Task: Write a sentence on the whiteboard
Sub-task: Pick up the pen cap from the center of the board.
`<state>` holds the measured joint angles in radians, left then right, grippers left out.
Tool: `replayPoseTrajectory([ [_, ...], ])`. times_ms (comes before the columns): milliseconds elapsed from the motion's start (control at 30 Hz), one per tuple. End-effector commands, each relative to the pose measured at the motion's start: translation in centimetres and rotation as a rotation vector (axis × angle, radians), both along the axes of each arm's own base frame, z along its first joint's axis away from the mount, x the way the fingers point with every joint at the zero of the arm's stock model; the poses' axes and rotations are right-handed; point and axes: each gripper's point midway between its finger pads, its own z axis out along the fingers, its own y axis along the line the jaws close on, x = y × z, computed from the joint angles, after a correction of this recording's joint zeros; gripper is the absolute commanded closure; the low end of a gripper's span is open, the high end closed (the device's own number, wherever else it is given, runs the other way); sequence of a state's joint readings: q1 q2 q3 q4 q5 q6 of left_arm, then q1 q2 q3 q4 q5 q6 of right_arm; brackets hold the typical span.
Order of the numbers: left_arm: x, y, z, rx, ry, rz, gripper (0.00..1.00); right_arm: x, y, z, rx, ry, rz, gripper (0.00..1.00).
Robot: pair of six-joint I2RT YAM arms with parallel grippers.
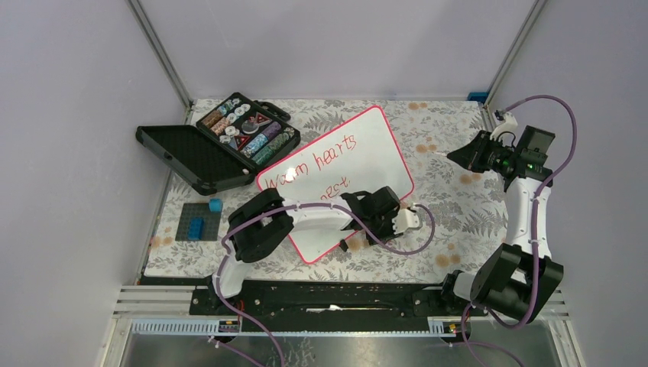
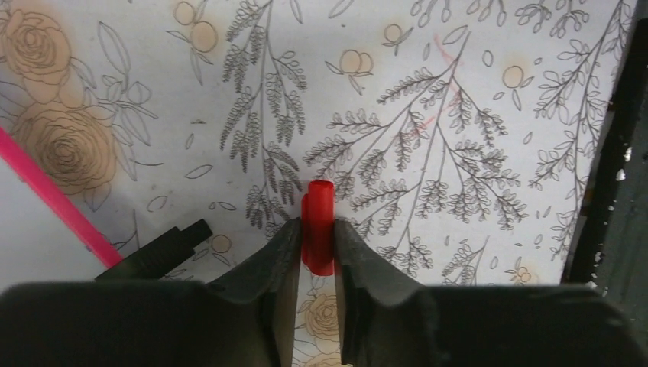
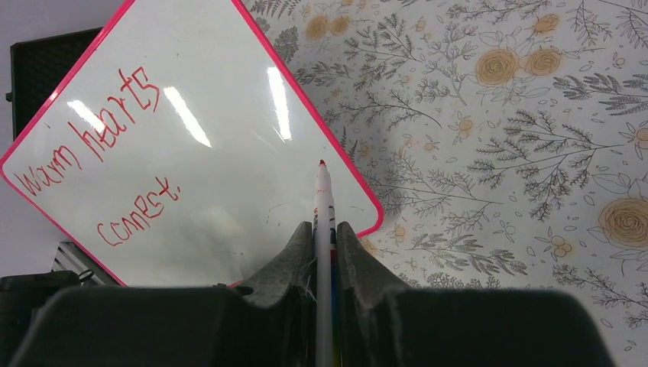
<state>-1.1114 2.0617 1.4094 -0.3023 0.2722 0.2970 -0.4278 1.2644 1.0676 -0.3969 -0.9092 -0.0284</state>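
The whiteboard lies tilted on the floral cloth, pink-rimmed, with the red sentence "Warm hearts connect" in two lines; my left arm covers part of the lower line. The right wrist view shows the sentence whole, the whiteboard only in part. My right gripper is shut on a white marker, red tip bare, hanging off the board's right side; from above my right gripper is raised. My left gripper is shut on a red marker cap by the whiteboard's near right corner, over the cloth.
An open black case of small coloured items sits at the back left, touching the board's corner. A dark plate with blue bricks lies at the left. A black clip juts from the board's rim. The table's dark front edge is close.
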Motion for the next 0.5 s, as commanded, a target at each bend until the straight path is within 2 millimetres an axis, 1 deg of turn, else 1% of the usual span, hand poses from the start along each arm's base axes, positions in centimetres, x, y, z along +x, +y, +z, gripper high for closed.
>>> replayPoseTrajectory([
  [0,-1.2,0.2,0.7,0.050,0.016,-0.011,0.83,-0.2,0.6,1.7,-0.002,-0.072,0.041,1.00],
  [67,-1.7,0.6,2.5,0.053,0.047,-0.009,0.88,-0.4,1.0,2.0,0.017,-0.079,0.067,1.00],
  [167,-1.2,1.2,6.6,0.006,0.081,-0.012,0.96,-0.6,1.6,2.6,0.050,-0.088,0.104,1.00],
  [233,-0.4,2.0,9.9,-0.056,0.087,-0.010,1.00,-1.0,2.2,3.0,0.076,-0.097,0.137,1.00],
  [300,0.8,3.2,13.0,-0.120,0.065,-0.003,1.00,-1.5,2.9,3.7,0.110,-0.110,0.177,1.00],
  [400,2.9,5.5,17.6,-0.213,-0.009,0.020,1.00,-2.5,4.1,4.6,0.157,-0.126,0.237,1.00],
  [467,4.0,7.2,20.2,-0.267,-0.046,0.042,1.00,-3.3,5.2,5.3,0.187,-0.135,0.282,1.00],
])
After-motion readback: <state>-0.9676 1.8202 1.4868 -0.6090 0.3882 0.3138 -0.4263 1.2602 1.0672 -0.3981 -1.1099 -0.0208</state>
